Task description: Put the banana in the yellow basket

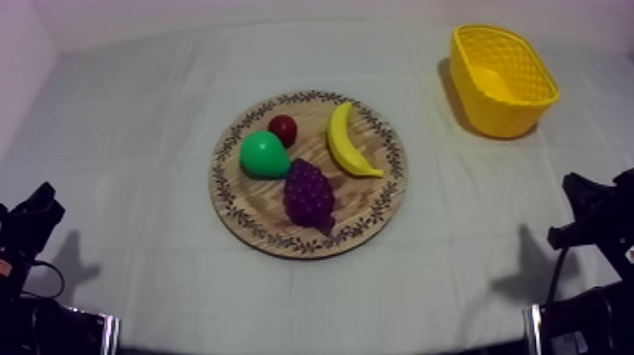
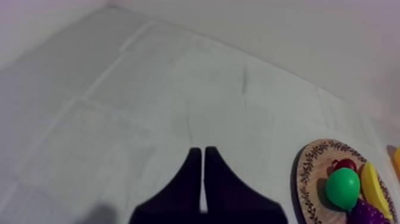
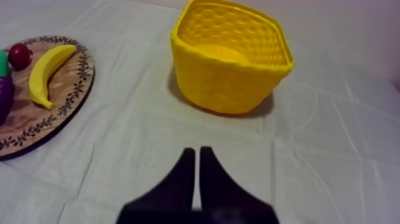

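The yellow banana (image 1: 349,142) lies on the right part of the round wooden board (image 1: 373,212) at the table's middle. The yellow basket (image 1: 500,80) stands at the far right. My left gripper (image 1: 38,212) hangs still well above the table at the left edge, far from the board, fingers together as a narrow wedge (image 2: 203,159) over bare cloth. My right gripper (image 1: 585,203) hangs still well above the table at the right edge, shut on nothing (image 3: 197,158), short of the basket (image 3: 229,56). The banana (image 3: 47,74) lies on the board (image 3: 59,113) off to its side.
Also on the board are a green pear (image 1: 264,154), a small red fruit (image 1: 282,128) and a purple bunch of grapes (image 1: 309,194). The pear (image 2: 343,187) and the board's rim (image 2: 303,173) show beyond my left gripper. Bare cloth surrounds the board.
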